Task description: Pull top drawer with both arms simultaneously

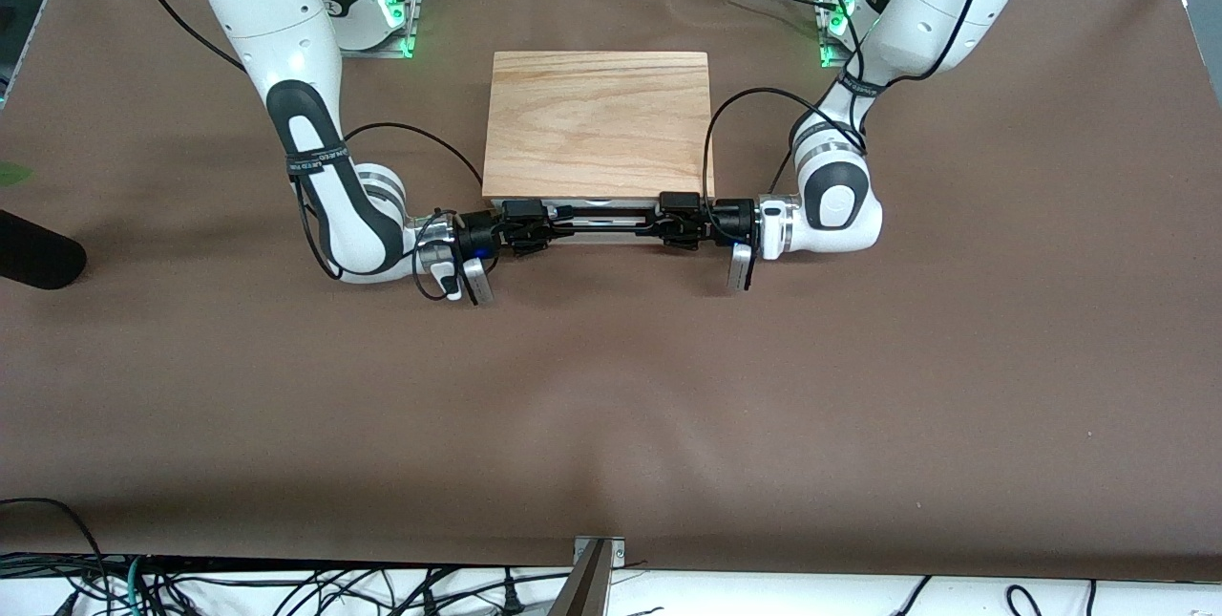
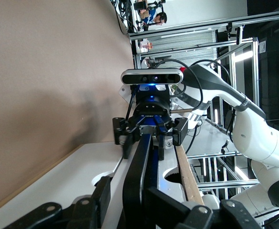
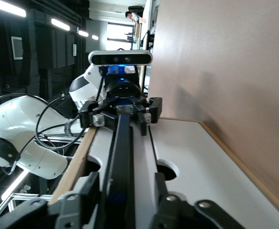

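The top drawer (image 1: 601,202) shows its white front panel just under the cabinet's wood-grain top (image 1: 598,119). Its black bar handle (image 1: 601,224) runs along that front. My left gripper (image 1: 671,217) comes in level from the left arm's end, my right gripper (image 1: 530,221) from the right arm's end. In the left wrist view my left gripper (image 2: 129,191) straddles the handle (image 2: 144,152), one finger against it and a gap to the other; my right gripper (image 2: 149,133) shows farther along. In the right wrist view my right gripper (image 3: 126,179) straddles the handle (image 3: 125,138) the same way.
Brown paper covers the table (image 1: 611,406). A black cylinder (image 1: 33,253) lies at the right arm's end of the table. A metal bracket (image 1: 594,578) stands at the table edge nearest the front camera, with cables beside it.
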You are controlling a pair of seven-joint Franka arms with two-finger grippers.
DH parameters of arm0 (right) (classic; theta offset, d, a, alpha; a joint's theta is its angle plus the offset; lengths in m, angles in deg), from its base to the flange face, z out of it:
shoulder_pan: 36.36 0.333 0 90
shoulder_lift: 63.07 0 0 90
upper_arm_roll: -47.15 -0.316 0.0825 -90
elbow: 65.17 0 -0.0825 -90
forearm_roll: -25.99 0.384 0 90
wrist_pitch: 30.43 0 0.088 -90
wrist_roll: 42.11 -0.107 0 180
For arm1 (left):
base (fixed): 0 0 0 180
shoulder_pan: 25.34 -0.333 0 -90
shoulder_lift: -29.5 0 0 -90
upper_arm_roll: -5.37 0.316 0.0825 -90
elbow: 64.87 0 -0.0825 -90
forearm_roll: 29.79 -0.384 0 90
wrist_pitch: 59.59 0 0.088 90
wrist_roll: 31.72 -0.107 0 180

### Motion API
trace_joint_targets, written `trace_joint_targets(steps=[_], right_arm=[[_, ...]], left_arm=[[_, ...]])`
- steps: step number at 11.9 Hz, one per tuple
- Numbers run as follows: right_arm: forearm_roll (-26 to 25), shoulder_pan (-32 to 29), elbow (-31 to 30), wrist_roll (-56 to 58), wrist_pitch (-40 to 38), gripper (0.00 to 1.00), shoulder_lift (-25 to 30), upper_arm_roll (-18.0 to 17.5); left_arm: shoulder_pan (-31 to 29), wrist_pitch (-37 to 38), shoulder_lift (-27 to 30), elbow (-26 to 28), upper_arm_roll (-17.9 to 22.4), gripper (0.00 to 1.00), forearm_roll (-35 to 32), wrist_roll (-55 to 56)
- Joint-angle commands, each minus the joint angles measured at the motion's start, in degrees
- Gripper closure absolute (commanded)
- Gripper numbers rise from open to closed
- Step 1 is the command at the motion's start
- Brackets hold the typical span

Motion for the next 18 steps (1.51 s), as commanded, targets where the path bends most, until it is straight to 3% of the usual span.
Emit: trace_joint_targets(steps=[1, 3, 4, 5, 7, 13, 16, 18], right_arm=[[-0.51, -0.12, 0.74, 0.42, 0.49, 0.57, -0.66, 0.07], [-0.6, -0.47, 0.74, 0.42, 0.05, 0.57, -0.66, 0.16], [-0.68, -0.56, 0.74, 0.42, -0.04, 0.57, -0.75, 0.25], [-0.77, -1.26, 0.65, 0.5, -0.65, 0.57, -0.75, 0.34], [-0.86, -2.23, 0.48, 0.42, -2.32, 0.57, -0.84, 0.34], [-0.77, -1.62, 0.48, 0.42, -1.71, 0.57, -0.93, 0.34], [-0.77, -1.62, 0.57, 0.42, -1.71, 0.87, -0.93, 0.34], [-0.69, -1.62, 0.57, 0.33, -1.62, 0.99, -0.93, 0.34]], left_arm=[[0.14, 1.3, 0.94, 4.52, -0.57, 0.65, -0.82, -4.21], [0.14, 1.39, 0.59, 4.52, -0.65, 0.67, -0.82, -4.21], [0.14, 1.39, 0.5, 4.52, -0.65, 0.78, -0.82, -4.21], [0.14, 1.39, 0.42, 4.52, -0.65, 0.8, -0.82, -4.21], [0.14, 1.39, 0.5, 4.43, -0.83, 0.98, -0.74, -4.21], [0.32, 1.22, -0.9, 3.82, -0.83, 1.0, -0.74, -4.3], [0.49, 1.04, -1.61, 3.38, -0.83, 1.0, -0.47, -4.04], [0.49, 0.95, -1.61, 2.85, -0.83, 1.0, -0.47, -3.86]])
